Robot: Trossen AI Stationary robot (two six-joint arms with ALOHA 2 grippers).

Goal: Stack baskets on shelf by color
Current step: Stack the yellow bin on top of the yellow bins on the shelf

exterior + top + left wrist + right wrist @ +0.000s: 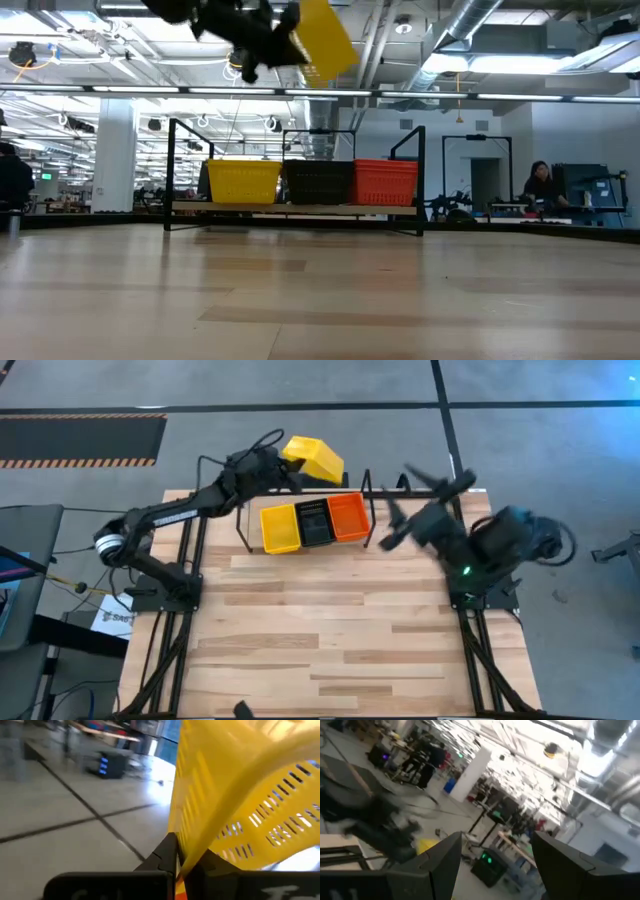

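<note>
- The left claw (290, 463) pinches a yellow basket (316, 458) by its rim, holding it tilted in the air behind the shelf (305, 520); in the low view this basket (322, 40) hangs high above the shelf (295, 210).
- In the left wrist view the claw's fingers (167, 855) press on the mesh wall of the basket (240, 795).
- On the shelf three stacks stand side by side, touching: yellow (280, 527) toward the left arm, black (315, 522) in the middle, red-orange (349, 517) toward the right arm.
- The right claw (400, 520) is spread and holds nothing, raised just beside the shelf's right end.
- The right wrist view shows its fingers (440, 860) wide apart, facing the room.
- The table (320, 640) carries the shelf at its far edge.
</note>
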